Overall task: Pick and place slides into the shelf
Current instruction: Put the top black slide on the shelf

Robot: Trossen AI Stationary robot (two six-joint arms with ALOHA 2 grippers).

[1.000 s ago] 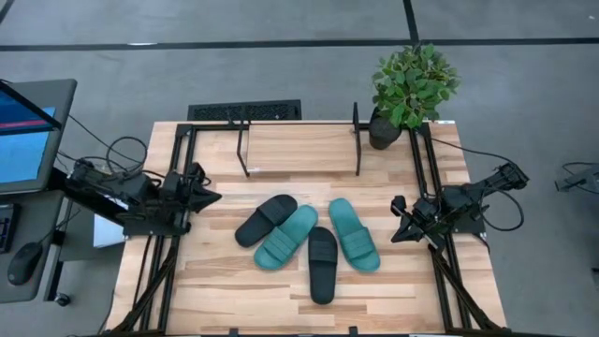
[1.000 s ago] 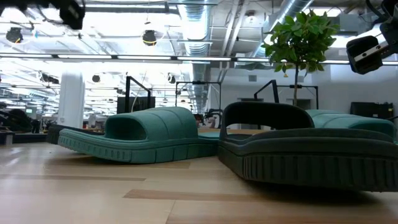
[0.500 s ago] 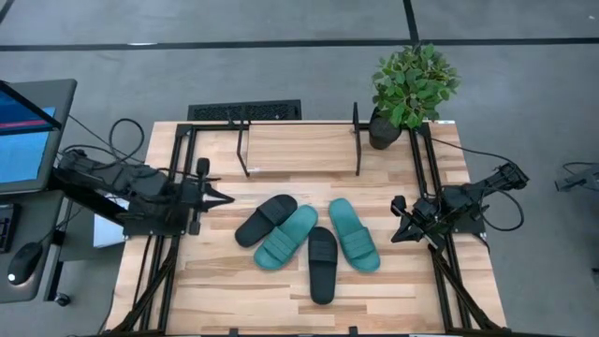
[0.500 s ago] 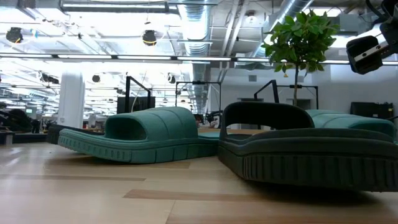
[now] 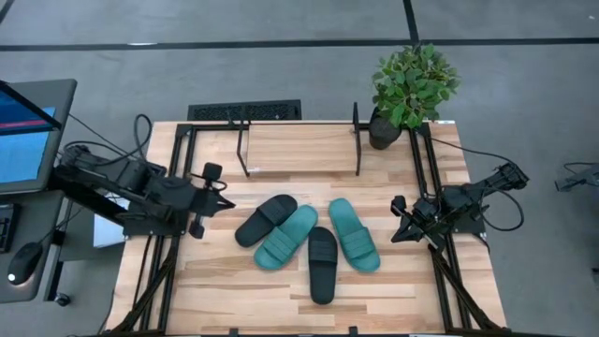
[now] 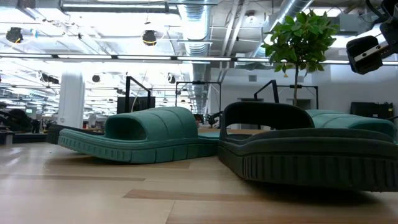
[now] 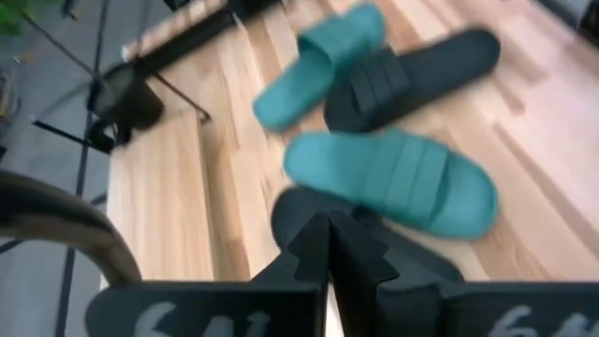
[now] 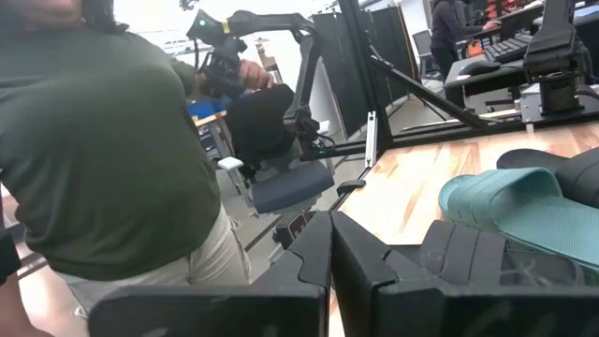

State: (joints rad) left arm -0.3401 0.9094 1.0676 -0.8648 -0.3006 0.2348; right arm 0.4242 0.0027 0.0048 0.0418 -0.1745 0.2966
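Four slides lie in a cluster mid-table: a black slide (image 5: 266, 220), a teal slide (image 5: 286, 236) partly overlapping it, a second black slide (image 5: 323, 263) and a second teal slide (image 5: 354, 234). The shelf (image 5: 299, 175) is a wooden board with black bar frames at its ends, standing at the far side. My left gripper (image 5: 227, 199) is shut and hovers just left of the first black slide (image 7: 301, 208), touching nothing. My right gripper (image 5: 397, 221) is shut and waits right of the cluster, near the teal slide (image 8: 505, 201).
A potted plant (image 5: 410, 89) stands at the far right corner beside the shelf. Black arm-mount frames (image 5: 178, 178) run along both table sides. A person in a green shirt (image 8: 103, 150) shows beyond the table. Bare wood lies along the near edge (image 5: 243, 300).
My left arm has reached toward the table's right, bringing its shut gripper closer to the black slide at the cluster's left end. The slides and my right arm have kept still.
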